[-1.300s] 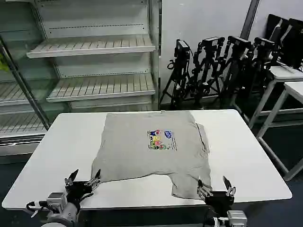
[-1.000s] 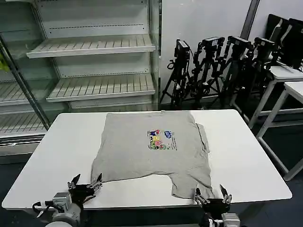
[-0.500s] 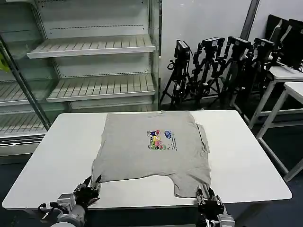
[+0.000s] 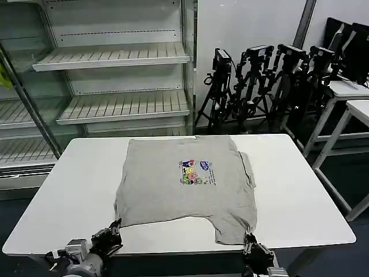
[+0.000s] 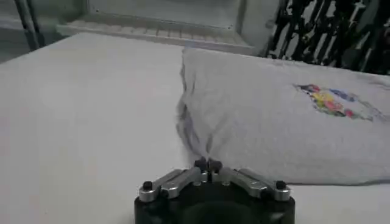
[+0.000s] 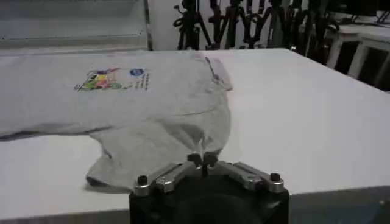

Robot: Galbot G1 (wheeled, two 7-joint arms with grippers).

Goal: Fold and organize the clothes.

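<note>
Head view: the grey shirt lies flat on the white desk, printed patch facing up. The left claw sits at the near desk edge, at the shirt's near left corner; the right claw sits at the near right corner. Left wrist view: the left claw is clenched, tips together, pinching the shirt hem directly ahead of it. Right wrist view: the right claw is clenched, tips meeting on the shirt corner, fabric bunched just beyond it.
</note>
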